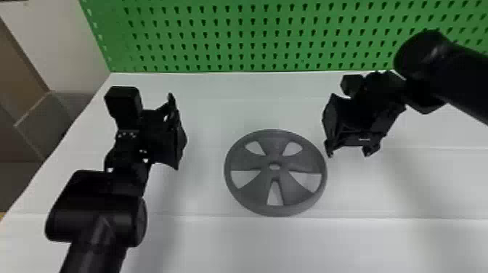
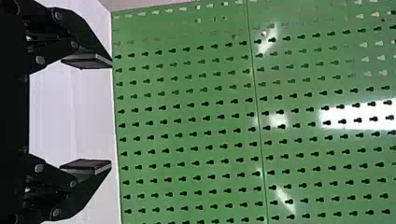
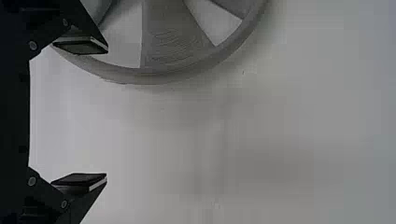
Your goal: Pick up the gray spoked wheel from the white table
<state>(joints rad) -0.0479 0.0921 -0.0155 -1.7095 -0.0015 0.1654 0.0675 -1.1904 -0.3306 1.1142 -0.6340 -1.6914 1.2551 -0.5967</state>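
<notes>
Flat on the white counter (image 1: pixel 203 239), the gray wheel (image 1: pixel 250 161) looks stiff and fairly light, perhaps molded plastic, and its smooth face could slide. I judge the rim (image 3: pixel 154 77) the best hold, with one finger reaching into a gap between the spokes (image 1: pixel 275 145) and the other outside; the broad face offers little to squeeze. The wheel lies just to the left of my right pincer (image 3: pixel 107 112), which is spread and holds nothing. Farther to its left, my left pincer (image 2: pixel 111 113) is also spread and empty.
</notes>
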